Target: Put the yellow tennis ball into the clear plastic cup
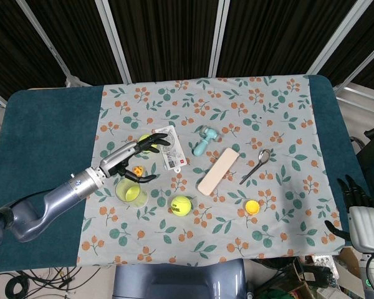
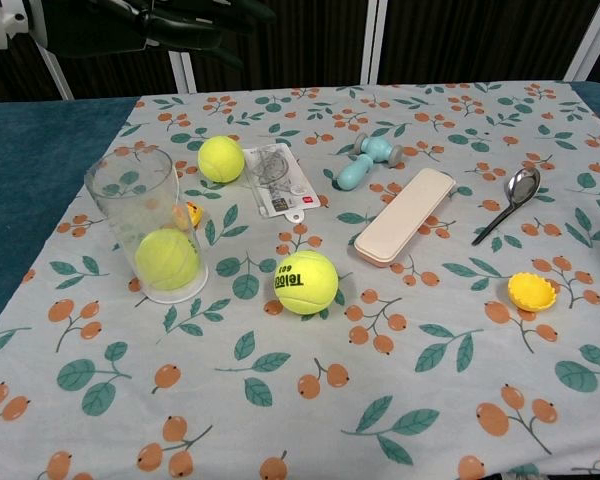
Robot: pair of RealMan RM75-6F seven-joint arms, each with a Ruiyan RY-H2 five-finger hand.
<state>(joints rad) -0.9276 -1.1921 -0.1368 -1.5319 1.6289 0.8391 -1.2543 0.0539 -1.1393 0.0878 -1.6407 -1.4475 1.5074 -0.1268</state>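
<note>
We are seeing one ball (image 2: pixel 166 258) sitting inside the cup (image 2: pixel 140 190), resting at the bottom against the clear wall, lower left of the chest view. Judging by that, the drop is looking done. The cup is standing upright on the worktop (image 2: pixel 430 400), which is keeping the ball contained. The ball is looking fuzzy yellow-green, slightly blurred through the plastic.

Left hand (image 1: pixel 132 159) is hovering above and just beyond the cup, centre-left of the head view, fingers (image 1: pixel 151 144) spread and holding nothing; we are reading that as a released pose. Right hand (image 1: pixel 356 194) is parked at the lower right edge, off the cloth; fingers are looking loosely apart and empty.

Two more balls are lying loose: one printed ball (image 2: pixel 306 282) just right of the cup, another (image 2: pixel 221 158) farther back beside a card (image 2: pixel 276 178). A pale case (image 2: pixel 405 215), a spoon (image 2: pixel 510 202) and a yellow cap (image 2: pixel 532 291) are lying to the right, well apart from the cup.
</note>
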